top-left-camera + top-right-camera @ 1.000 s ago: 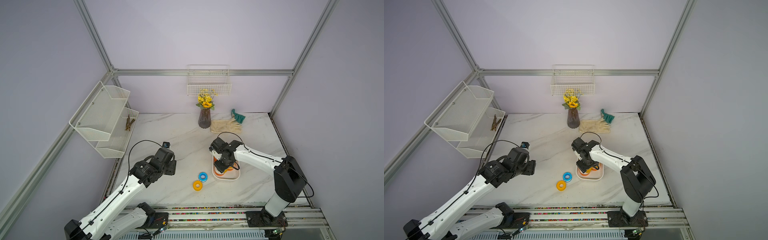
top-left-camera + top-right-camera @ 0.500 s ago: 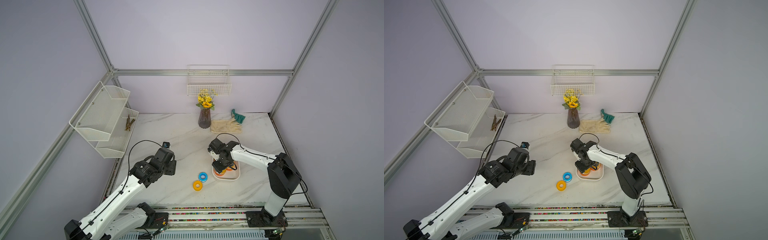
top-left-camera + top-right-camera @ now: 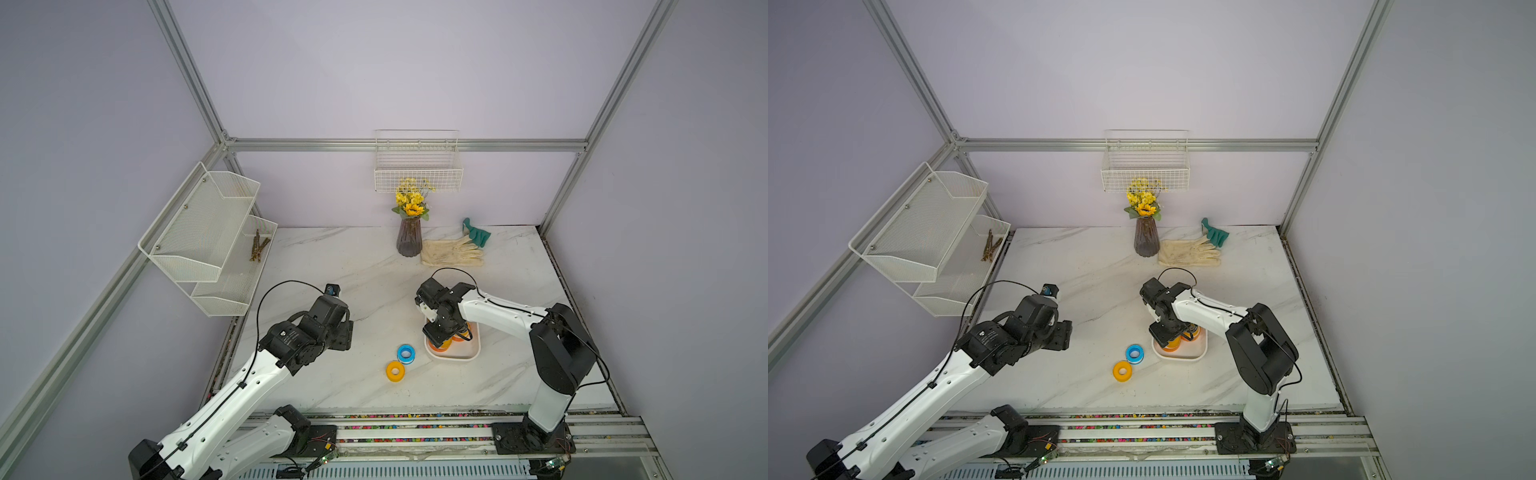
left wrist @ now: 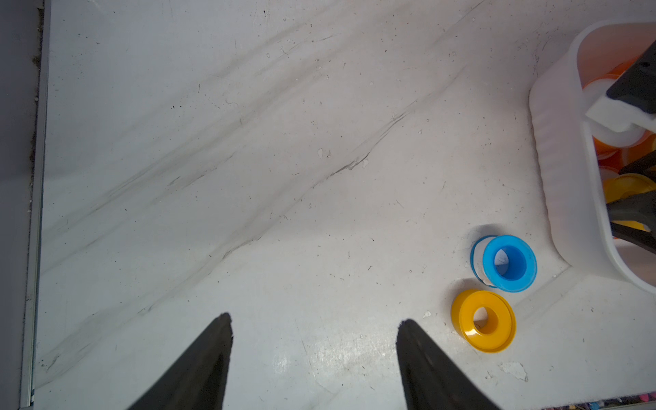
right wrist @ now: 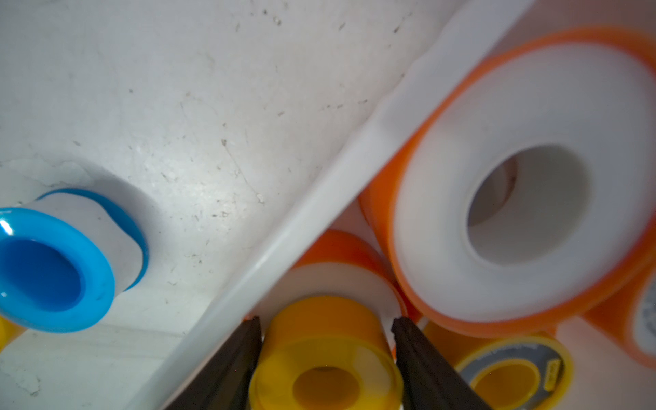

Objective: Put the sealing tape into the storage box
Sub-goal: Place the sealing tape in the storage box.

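Note:
The white storage box [image 3: 457, 358] [image 3: 1183, 357] sits right of centre, with several orange sealing tape spools [image 5: 525, 184] and a black-yellow one [image 5: 514, 376] inside. My right gripper [image 5: 326, 319] [image 3: 446, 336] reaches down into the box; its fingers are opening around a yellow spool [image 5: 326, 355] that lies on an orange one. A blue-white spool [image 3: 406, 353] [image 4: 509, 262] and another yellow spool [image 3: 395, 370] [image 4: 483, 321] lie on the table just left of the box. My left gripper [image 4: 316, 319] [image 3: 345, 332] hovers open and empty, left of those two.
A vase of yellow flowers [image 3: 409, 232], cream gloves [image 3: 451, 252] and a teal glove [image 3: 476, 232] lie at the back. White mesh baskets [image 3: 216, 232] hang on the left wall, a wire basket [image 3: 417, 170] on the back wall. The table's left edge [image 4: 39, 213] is near my left gripper.
The right arm has shifted slightly left over the box, its elbow swinging in, with the yellow spool between the fingers. The left arm has not moved.

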You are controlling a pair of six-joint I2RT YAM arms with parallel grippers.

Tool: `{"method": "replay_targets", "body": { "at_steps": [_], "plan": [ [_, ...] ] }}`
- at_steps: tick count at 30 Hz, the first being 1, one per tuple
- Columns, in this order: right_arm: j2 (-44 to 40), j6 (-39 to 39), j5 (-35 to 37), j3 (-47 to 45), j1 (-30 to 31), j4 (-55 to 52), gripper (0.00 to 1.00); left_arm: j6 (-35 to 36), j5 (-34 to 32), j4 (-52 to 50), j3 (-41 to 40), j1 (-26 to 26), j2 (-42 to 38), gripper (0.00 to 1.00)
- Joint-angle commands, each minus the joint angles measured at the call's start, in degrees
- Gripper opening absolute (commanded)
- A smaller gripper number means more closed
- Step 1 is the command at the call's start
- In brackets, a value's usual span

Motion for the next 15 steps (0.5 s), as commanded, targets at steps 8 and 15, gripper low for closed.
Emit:
{"method": "replay_targets", "body": {
  "at_steps": [8, 15],
  "plan": [
    [-5.4, 1.4, 0.5, 0.3, -0.2, 1.4, 0.64, 0.6, -0.1, 1.6, -0.2, 0.4, -0.6, 0.73],
    [-9.5, 2.0, 0.7, -0.2, -0.2, 2.6, 0.72, 0.5, 0.1, 1.8, -0.2, 0.3, -1.0, 0.74]
  ]
}}
